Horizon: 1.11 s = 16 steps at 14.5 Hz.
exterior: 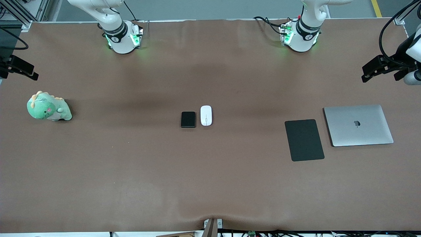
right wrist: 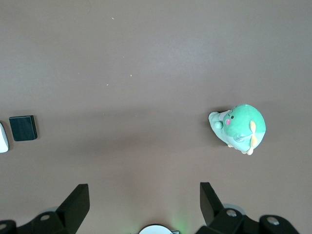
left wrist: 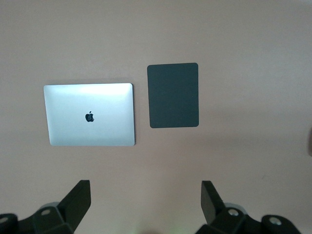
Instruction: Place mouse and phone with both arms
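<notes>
Nothing of the job is done yet, by the look of it: the white mouse (exterior: 206, 115) and the black phone (exterior: 188, 119) lie untouched side by side at mid-bench, the mouse at the phone's 3 o'clock in the front view, neither held.

Both arms wait high above the brown bench (exterior: 210, 184). The left tool (left wrist: 146, 202) hangs with its fingers spread wide and empty over the left arm's end, above a closed silver laptop (left wrist: 91, 114) and a dark mat (left wrist: 173, 95) lying just beside each other.

The right tool (right wrist: 145, 202) is likewise spread and empty, over the right arm's end near a green dinosaur toy (right wrist: 240, 126). In its wrist view the phone (right wrist: 23, 127) and a sliver of the mouse (right wrist: 3, 137) sit at about 10 o'clock from the fingers, well apart from them.

Both pickups and both placements appear still to come.
</notes>
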### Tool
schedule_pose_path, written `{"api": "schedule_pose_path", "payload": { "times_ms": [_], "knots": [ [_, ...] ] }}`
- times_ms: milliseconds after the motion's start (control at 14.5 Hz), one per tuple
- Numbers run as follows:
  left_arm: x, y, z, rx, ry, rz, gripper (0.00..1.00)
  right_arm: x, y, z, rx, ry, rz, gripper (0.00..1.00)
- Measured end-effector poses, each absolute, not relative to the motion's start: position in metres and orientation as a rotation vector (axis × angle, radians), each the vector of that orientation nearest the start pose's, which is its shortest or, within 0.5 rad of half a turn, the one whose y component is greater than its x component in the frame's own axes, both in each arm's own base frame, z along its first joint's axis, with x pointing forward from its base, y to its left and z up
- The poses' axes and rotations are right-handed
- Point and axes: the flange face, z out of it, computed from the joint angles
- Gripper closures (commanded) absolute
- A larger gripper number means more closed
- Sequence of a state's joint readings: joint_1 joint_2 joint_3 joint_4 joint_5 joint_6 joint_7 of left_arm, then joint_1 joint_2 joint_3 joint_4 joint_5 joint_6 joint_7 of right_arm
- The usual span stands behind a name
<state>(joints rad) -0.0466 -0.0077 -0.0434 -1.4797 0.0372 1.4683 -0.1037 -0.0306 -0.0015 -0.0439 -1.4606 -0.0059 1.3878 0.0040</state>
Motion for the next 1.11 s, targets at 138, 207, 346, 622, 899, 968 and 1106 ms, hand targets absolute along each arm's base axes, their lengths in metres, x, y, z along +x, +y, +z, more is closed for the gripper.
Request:
{"api": "schedule_pose_path", "payload": {
  "times_ms": [138, 207, 346, 622, 899, 968, 1106],
  "knots": [
    [0.54, -0.044, 0.662, -3.104, -0.029, 0.0, 0.0, 0.534, -0.041, 0.659, -3.14, 0.125, 0.12, 0.0],
    [0.54, -0.043, 0.662, -3.104, -0.032, 0.0, 0.0, 0.536, -0.041, 0.654, -3.139, 0.126, 0.136, 0.0],
    [0.54, -0.041, 0.662, -3.104, -0.036, 0.0, 0.0, 0.541, -0.045, 0.644, -3.137, 0.133, 0.167, 0.0],
    [0.541, -0.046, 0.66, -3.104, -0.023, 0.009, 0.0, 0.544, -0.051, 0.638, -3.135, 0.116, 0.184, 0.0],
    [0.555, -0.096, 0.617, -3.116, 0.075, 0.123, 0.0, 0.544, -0.052, 0.637, -3.135, 0.107, 0.189, 0.0],
    [0.559, -0.125, 0.6, -3.115, 0.057, 0.155, 0.0, 0.544, -0.055, 0.635, -3.133, 0.096, 0.195, 0.0],
    [0.56, -0.195, 0.565, -3.108, 0.001, 0.203, 0.0, 0.546, -0.063, 0.628, -3.128, 0.033, 0.215, 0.0]
  ]
}}
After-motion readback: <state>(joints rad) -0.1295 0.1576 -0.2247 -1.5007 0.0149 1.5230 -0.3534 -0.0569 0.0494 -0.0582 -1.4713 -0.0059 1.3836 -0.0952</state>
